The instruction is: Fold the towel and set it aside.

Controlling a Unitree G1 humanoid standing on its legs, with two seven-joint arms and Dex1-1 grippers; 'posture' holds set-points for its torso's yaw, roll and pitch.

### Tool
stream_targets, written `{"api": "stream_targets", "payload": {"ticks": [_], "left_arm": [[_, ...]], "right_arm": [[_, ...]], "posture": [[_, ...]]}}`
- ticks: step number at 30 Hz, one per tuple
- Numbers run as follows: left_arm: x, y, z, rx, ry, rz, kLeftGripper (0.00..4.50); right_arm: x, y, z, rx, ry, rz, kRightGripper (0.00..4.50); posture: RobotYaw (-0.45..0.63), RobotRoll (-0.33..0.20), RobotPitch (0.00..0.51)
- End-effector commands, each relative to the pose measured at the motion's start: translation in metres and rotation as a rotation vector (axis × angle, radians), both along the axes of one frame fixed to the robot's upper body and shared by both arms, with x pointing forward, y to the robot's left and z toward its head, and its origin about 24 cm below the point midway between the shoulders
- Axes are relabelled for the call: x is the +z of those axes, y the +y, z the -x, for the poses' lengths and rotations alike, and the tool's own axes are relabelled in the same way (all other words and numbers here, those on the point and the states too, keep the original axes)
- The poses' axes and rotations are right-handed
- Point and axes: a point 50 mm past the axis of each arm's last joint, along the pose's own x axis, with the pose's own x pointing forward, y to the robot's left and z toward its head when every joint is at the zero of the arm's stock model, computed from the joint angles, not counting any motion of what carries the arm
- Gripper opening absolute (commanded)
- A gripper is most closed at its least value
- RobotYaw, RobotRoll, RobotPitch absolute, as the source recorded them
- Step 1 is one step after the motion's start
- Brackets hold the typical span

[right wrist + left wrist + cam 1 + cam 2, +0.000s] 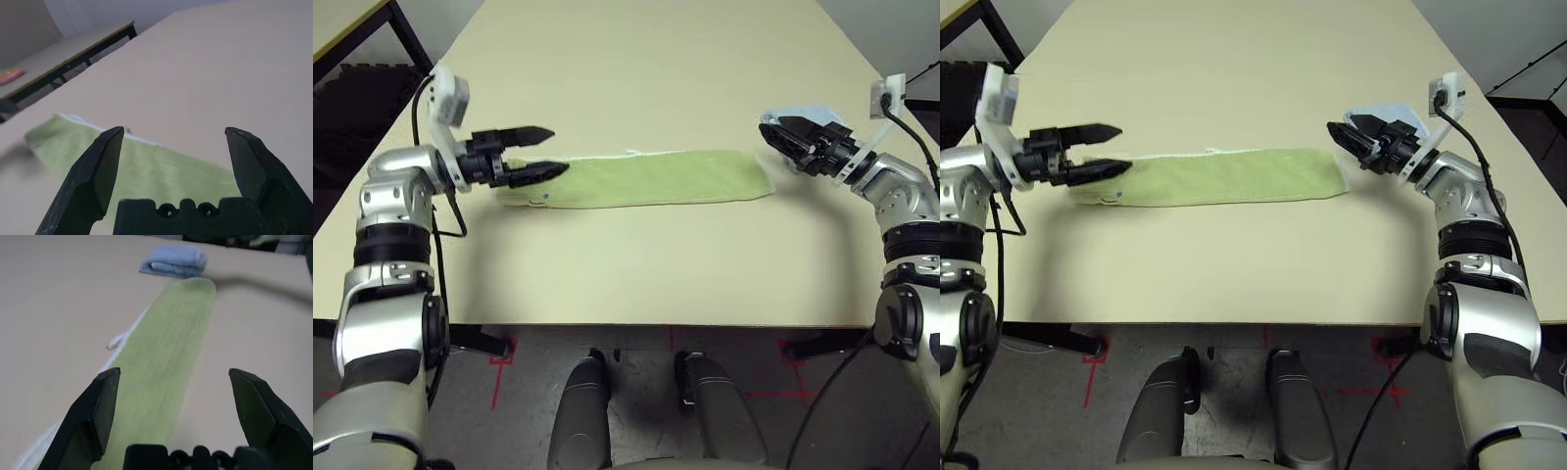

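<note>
The light green towel lies as a long folded strip across the middle of the table, with a white trimmed edge along its far side and a small dark mark near its left end. My left gripper hovers open just over the towel's left end, holding nothing. At the towel's right end my right gripper also stands open and empty, a little above the cloth. Both wrist views look along the strip between spread black fingers.
A folded light blue towel lies on the table just behind my right gripper. The beige table has broad bare room in front of and beyond the strip. A dark-framed second table stands off to the left.
</note>
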Motion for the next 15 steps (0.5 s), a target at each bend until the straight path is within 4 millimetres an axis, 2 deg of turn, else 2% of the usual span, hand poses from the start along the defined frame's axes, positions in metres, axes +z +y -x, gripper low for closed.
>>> {"api": "stream_targets", "payload": {"ticks": [1, 4, 6, 15], "left_arm": [[-0.009, 0.001, 0.005, -0.028, -0.012, -0.076, 4.5], [-0.018, 0.001, 0.009, -0.068, -0.021, -0.114, 4.5], [-0.02, 0.0, 0.01, -0.086, -0.017, -0.122, 4.5], [-0.028, -0.006, 0.012, -0.101, -0.039, -0.115, 4.5]], "right_arm": [[-0.007, -0.004, 0.008, 0.012, 0.128, -0.065, 4.47], [-0.025, -0.007, 0.024, 0.06, 0.303, -0.032, 4.47], [-0.029, -0.009, 0.033, 0.059, 0.396, -0.088, 4.47], [-0.039, -0.022, 0.06, -0.023, 0.564, -0.248, 4.47]], "posture": [[0.0, 0.0, 0.189], [-0.01, 0.0, 0.19], [-0.01, 0.0, 0.191], [-0.01, 0.0, 0.2]]}}
